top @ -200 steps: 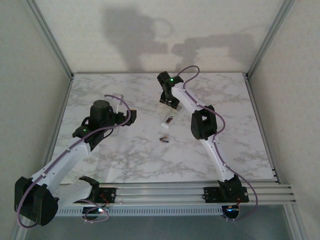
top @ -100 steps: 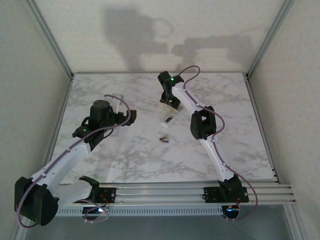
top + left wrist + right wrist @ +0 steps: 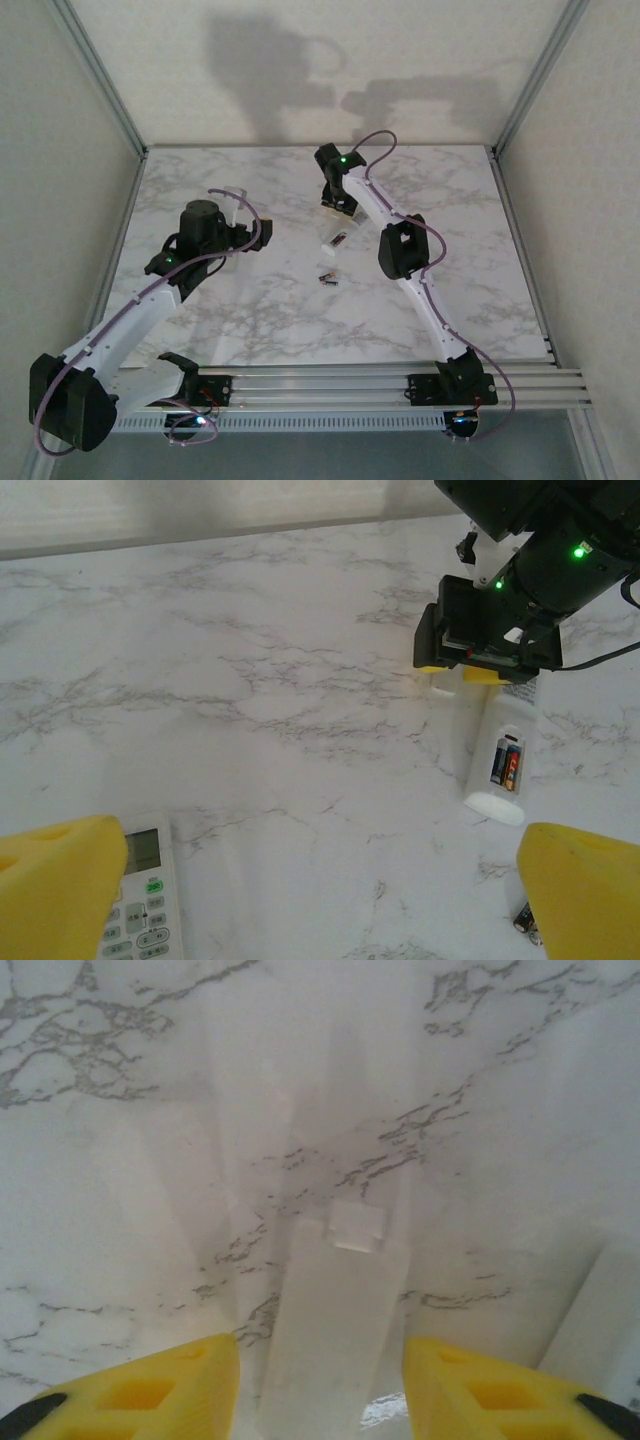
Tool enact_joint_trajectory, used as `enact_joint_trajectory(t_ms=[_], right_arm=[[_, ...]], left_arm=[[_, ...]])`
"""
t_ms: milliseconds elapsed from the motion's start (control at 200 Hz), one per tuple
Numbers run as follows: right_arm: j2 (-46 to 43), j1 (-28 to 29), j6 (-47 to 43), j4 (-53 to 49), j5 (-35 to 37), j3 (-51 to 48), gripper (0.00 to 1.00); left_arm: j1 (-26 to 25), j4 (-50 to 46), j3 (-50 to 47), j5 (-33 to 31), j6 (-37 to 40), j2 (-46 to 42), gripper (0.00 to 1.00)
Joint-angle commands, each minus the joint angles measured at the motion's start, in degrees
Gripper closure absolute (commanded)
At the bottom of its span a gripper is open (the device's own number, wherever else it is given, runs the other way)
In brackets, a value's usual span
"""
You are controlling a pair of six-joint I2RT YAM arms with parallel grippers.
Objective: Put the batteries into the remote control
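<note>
The right end effector (image 3: 320,1390) hangs low over the far middle of the table (image 3: 200,180). Its yellow fingers (image 3: 150,1390) are apart and straddle a flat white piece (image 3: 325,1320) with a small tab at its far end, probably the lid of the battery bay. A sliver of marble shows between the piece and one finger, so it looks bracketed rather than clamped, likely so it can be lifted or slid clear. The white remote (image 3: 497,780) lies face down just near of that end effector, presumably turned over so that its compartment (image 3: 506,750) faces up for loading. A seated cell (image 3: 513,770) shows there as dark and reddish colour; whether both slots are filled is too small to tell. Two loose batteries lie on the table near of the white remote and apart from it, so the loading looks unfinished. The left end effector (image 3: 320,835) hovers on the left with its fingers wide apart, holding nothing, above a second remote (image 3: 145,900) that lies buttons up; it is probably waiting its turn.

The left wrist view resolves the colours inside the compartment, which from overhead are a mere speck. The right wrist view gives the gap between finger and piece. The overhead view gives the layout; white remote and loose batteries lie in a line between the arms.
</note>
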Motion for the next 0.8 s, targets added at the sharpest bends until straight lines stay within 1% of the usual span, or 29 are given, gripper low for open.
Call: enact_joint_trajectory(t_ms=[0,220,335,421,466,601,791], right_arm=[[3.97,-0.87,-1.21,-4.80,-0.98,-0.86,0.57],[3.67,-1.83,-0.79,-3.74,-4.71,-1.96,0.70],[2.59,-1.93,-0.62,-2.76,-5.57,-2.05,0.72],[0.77,-1.91,-1.04,-2.09,-5.41,-2.18,0.75],[-0.65,-1.95,-1.52,-1.50,-4.89,-2.47,0.77],[-6.29,-2.05,-1.17,-1.47,-1.17,-4.55,0.77],[-17.43,-1.72,2.75,0.37,3.63,-15.53,0.76]], left_arm=[[0.70,1.40,-0.33,0.93,0.52,0.10,0.00],[0.70,1.40,-0.38,0.90,0.44,-0.04,0.00],[0.69,1.33,-0.38,0.96,0.48,0.12,0.00],[0.79,1.19,-0.34,0.80,0.42,0.36,0.00],[0.74,1.17,-0.35,0.76,0.46,0.45,0.00],[0.79,1.22,-0.24,0.67,0.45,0.63,0.00],[0.80,1.13,-0.23,0.34,0.55,0.57,0.00]])
